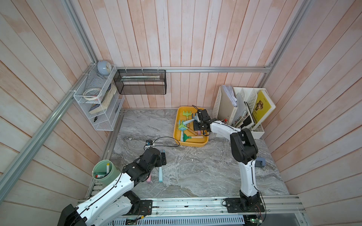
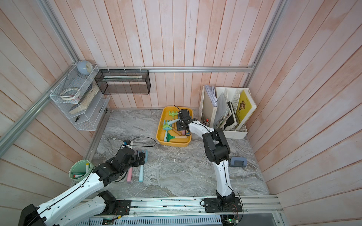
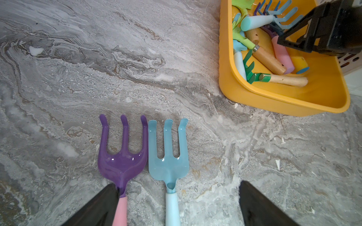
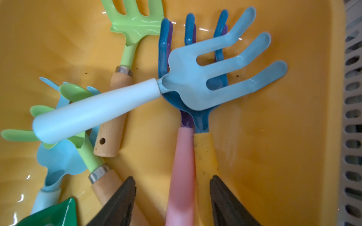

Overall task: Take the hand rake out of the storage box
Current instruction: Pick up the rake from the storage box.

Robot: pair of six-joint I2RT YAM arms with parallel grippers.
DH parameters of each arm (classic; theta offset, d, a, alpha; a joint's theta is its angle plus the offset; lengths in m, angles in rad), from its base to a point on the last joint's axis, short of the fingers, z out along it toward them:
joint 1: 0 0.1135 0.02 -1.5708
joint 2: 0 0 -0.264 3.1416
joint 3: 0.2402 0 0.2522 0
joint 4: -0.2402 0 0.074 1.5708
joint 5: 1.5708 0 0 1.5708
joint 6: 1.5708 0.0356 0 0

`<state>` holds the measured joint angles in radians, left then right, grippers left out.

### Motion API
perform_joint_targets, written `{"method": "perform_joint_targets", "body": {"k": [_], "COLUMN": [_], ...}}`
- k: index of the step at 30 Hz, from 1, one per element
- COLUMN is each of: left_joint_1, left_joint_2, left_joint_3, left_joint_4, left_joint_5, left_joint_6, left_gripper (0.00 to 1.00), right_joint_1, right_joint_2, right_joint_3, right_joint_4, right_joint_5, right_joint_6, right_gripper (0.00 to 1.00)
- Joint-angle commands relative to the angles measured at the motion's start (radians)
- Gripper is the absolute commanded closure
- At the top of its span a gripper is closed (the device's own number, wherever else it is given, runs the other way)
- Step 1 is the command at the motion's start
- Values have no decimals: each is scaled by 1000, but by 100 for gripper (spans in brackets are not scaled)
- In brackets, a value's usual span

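Hand rake [image 4: 179,156], purple-pronged with a pink plastic handle, lies among other pastel rakes [image 4: 94,111] in the shallow yellow-orange plastic storage box [image 4: 274,146], between the spread fingers of the right gripper [image 4: 172,177]; left gripper [image 3: 178,184] likewise spread

Nine hand rakes in all. Two lie on the desk: purple-head rake [image 3: 122,162] and light-blue desk rake [image 3: 168,164]. Seven show in the one storage box [image 3: 274,101]: top pale-blue rake [image 4: 195,78], dark-blue rake [image 4: 204,156] with a yellow handle, pink-handled purple rake [image 4: 181,166], upper light-green rake [image 4: 137,23], lower light-green rake [image 4: 86,154], second pale-blue rake [image 4: 58,158] and dark-green rake [image 4: 54,213]. Three of the seven have wooden handles. Also one each: white file organizer [image 1: 225,107], black mesh basket [image 1: 141,82], white wire shelf [image 1: 103,125], green cup [image 1: 114,173], round clock [image 1: 104,67], grey-blue gadget [image 2: 238,162].
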<state>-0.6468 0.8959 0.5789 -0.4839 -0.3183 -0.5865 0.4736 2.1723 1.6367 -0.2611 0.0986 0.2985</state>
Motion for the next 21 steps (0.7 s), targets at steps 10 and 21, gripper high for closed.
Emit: {"method": "perform_joint_targets", "body": {"k": [10, 21], "left_joint_1": [-2, -1], "left_joint_2": [9, 12], "left_joint_3": [-8, -8], "left_joint_4": [16, 10], "left_joint_5": [8, -1], "left_joint_6": [14, 13], "left_gripper": [0, 0], "right_joint_1": [31, 56], "right_joint_2": [106, 245], "right_joint_3": [151, 302], "right_joint_4": [113, 65], "right_joint_5": [112, 180], "right_joint_6": [527, 710], "right_gripper": [24, 24]}}
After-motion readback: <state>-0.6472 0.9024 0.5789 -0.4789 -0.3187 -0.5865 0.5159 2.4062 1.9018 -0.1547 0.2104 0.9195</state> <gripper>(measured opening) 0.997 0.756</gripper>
